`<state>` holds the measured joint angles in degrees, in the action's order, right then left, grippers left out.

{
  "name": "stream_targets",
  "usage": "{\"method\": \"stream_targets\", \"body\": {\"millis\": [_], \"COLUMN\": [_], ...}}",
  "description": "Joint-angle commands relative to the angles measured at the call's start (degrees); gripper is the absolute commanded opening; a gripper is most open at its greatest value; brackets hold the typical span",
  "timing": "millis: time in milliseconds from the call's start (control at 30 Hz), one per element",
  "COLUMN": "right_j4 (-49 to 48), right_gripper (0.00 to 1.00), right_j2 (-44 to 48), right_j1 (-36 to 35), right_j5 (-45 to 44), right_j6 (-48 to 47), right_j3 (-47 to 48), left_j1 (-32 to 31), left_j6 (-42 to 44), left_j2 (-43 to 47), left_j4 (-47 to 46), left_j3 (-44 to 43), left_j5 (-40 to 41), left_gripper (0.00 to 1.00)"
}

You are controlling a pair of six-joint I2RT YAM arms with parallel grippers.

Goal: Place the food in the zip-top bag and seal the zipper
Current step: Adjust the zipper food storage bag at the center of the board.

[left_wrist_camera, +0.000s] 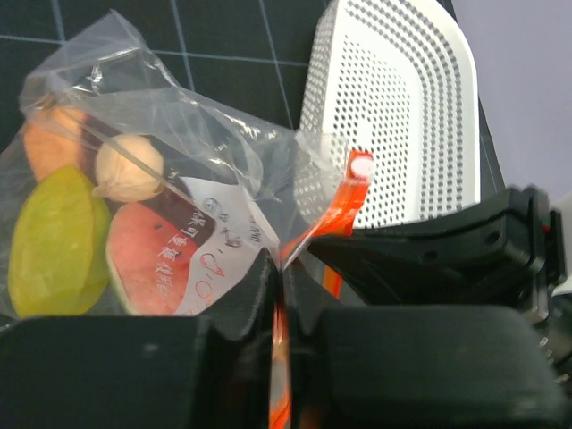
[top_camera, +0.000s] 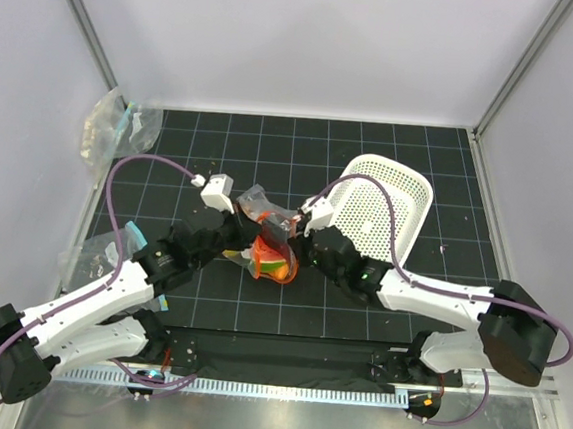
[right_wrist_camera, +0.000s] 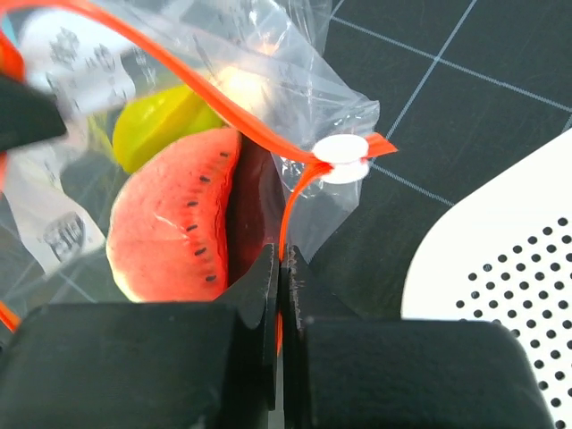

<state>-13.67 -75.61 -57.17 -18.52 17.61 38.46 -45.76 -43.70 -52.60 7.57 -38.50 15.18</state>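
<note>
Your left gripper [left_wrist_camera: 277, 268] and right gripper [right_wrist_camera: 279, 261] each clench the zipper [right_wrist_camera: 241, 109]; the food [right_wrist_camera: 174, 223] sits inside the bag [left_wrist_camera: 179, 116], near the basket [left_wrist_camera: 393, 107].

- zip-top bag [top_camera: 268, 235]: clear crinkled pouch with a white printed label, bunched up mid-tabletop [top_camera: 221, 159], food [top_camera: 277, 266] inside.
- zipper [right_wrist_camera: 206, 89]: red-orange strip along the bag's top; two runs meet at a round white tab [right_wrist_camera: 344, 152] at the corner.
- watermelon slice [right_wrist_camera: 174, 223]: red, black seeds, standing on edge.
- lemon [left_wrist_camera: 54, 241]: yellow-green, beside the slice.
- peach ball [left_wrist_camera: 130, 167] and orange piece [left_wrist_camera: 49, 143]: above the lemon.
</note>
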Motion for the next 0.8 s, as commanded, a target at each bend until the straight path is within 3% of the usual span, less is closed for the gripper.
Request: {"method": "stream_targets", "body": {"millis": [0,167,267,367,500,633,767], "right_j4": [-1.53,-1.45,-1.44,-1.53,-2.59,-2.85,-3.03], "right_gripper": [0.01,0.01,0.01,0.01,0.01,0.01,0.01], "right_j2": [4.77,7.85,8.03,8.38,9.78,11.1,11.98], "right_j1": [1.0,4.16,6.44,7.94,8.83,9.0,9.0], "right_j5": [-1.96,-0.12,2.51,3.93,5.95,6.74,7.01], "right_j6": [1.73,3.66,5.24,6.21,6.48,6.3,6.39], "right_j3": [0.48,-1.28,-1.54,-1.89,-2.86,-3.56,-3.92], "left_j1": [-0.03,-0.03,-0.12,-0.12,-0.12,-0.03,-0.12], "left_j6": [3.09,6.43,7.05,7.23,7.4,7.32,7.32], "left_j2": [0.13,-1.28,-0.58,0.92,1.54,-0.04,-3.64], "left_j4": [-3.61,-5.99,-6.78,-7.13,-7.14,-7.31,-9.94], "left_j3": [-2.8,-4.04,-3.78,-2.9,-2.63,-2.72,-2.63], "left_j5": [-7.42,-17.62,-19.75,-18.61,-17.38,-16.85,-17.2], "left_gripper": [0.13,0.57,0.73,0.8,0.82,0.75,0.55]}}
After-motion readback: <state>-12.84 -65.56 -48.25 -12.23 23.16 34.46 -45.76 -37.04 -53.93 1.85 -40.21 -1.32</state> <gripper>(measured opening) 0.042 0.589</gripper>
